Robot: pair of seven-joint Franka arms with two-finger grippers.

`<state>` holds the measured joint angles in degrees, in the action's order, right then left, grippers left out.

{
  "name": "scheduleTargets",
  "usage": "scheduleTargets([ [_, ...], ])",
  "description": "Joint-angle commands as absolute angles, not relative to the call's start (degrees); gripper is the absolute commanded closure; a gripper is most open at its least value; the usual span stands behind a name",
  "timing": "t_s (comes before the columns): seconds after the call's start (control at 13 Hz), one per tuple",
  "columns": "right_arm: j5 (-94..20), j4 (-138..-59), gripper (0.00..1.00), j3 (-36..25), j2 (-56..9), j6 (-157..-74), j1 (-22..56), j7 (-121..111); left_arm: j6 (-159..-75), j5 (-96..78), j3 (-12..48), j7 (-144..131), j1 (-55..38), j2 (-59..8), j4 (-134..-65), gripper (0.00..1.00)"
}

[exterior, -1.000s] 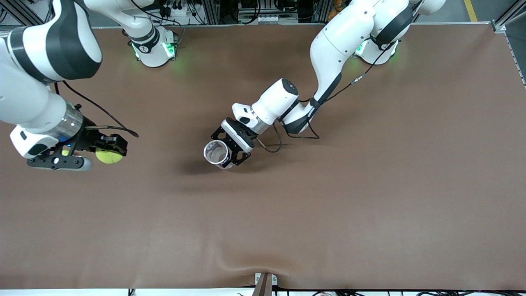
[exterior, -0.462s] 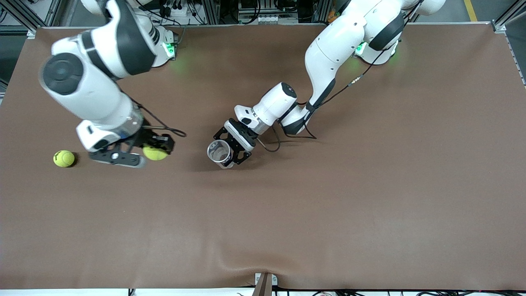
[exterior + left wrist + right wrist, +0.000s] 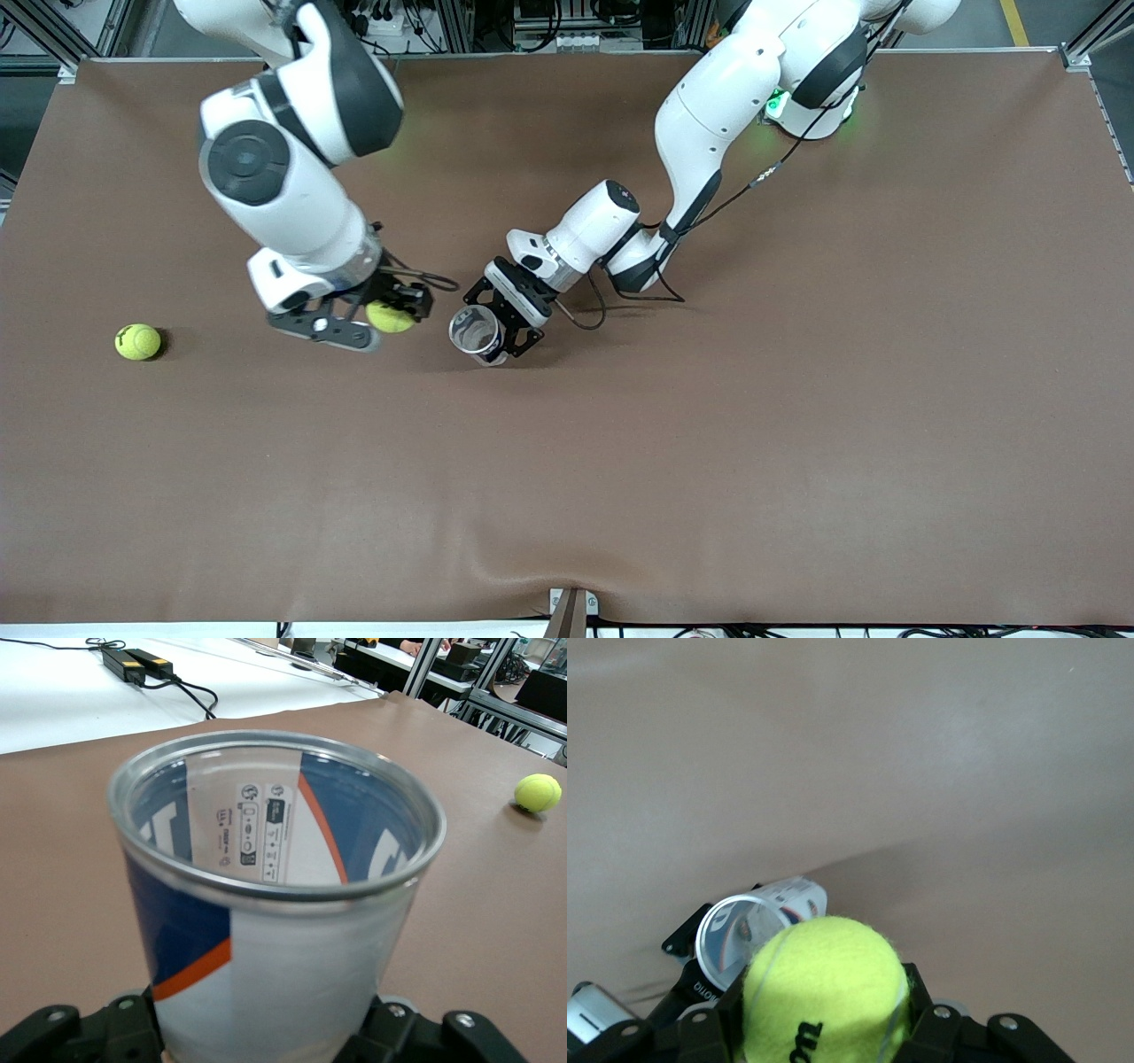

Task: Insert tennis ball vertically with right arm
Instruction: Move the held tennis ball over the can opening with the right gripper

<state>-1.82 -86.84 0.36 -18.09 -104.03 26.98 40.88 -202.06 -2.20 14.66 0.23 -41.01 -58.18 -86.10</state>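
**Tennis ball carried toward the open can**

Tennis ball (image 3: pixel 389 316), yellow-green, sits pinched between the fingers of the right gripper (image 3: pixel 394 312), up in the air over the brown table (image 3: pixel 797 443), just beside the can. In the right wrist view the ball (image 3: pixel 826 988) fills the space between the 2 black fingers (image 3: pixel 926 1014), so the grip looks snug on both sides.

The tennis-ball can (image 3: pixel 473 330), clear-walled with a blue, white and orange label, is clamped by the left gripper (image 3: pixel 496 330), whose fingers press on its lower wall. The left arm presents it with the mouth up and tipped a little toward the front camera, which I judge is meant to give the right arm a straight downward path into the opening. The held ball is not yet over the rim; it must come across above the mouth before any descent.

A 2nd tennis ball (image 3: pixel 138 341) lies loose on the table toward the right arm's end, well apart from both grippers.

The left wrist view shows the can's inside (image 3: pixel 275 828) closest: empty, its metal rim round and unobstructed, with that loose ball (image 3: pixel 538 792) small in the distance. The right wrist view shows ball and can mouth (image 3: pixel 735 935) together, giving the clearest sense of how they line up
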Motion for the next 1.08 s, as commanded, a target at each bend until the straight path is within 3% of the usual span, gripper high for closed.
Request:
scheduleTargets([
  [0.0,-0.97,-86.66,1.0,-0.09,-19.77,-105.11,29.52,44.89,-202.59,-2.72,13.98,0.53,-42.89,-59.94,-84.2,0.26],
  [0.77,-0.97,-86.66,1.0,-0.09,-25.22,-107.67,31.55,45.97,-202.59,-2.9,13.98,0.44,-42.89,-59.94,-84.2,0.25],
  [1.0,-0.97,-86.66,0.96,-0.09,-26.19,-107.75,31.99,45.97,-202.59,-2.9,14.06,0.44,-42.89,-59.94,-84.2,0.25],
])
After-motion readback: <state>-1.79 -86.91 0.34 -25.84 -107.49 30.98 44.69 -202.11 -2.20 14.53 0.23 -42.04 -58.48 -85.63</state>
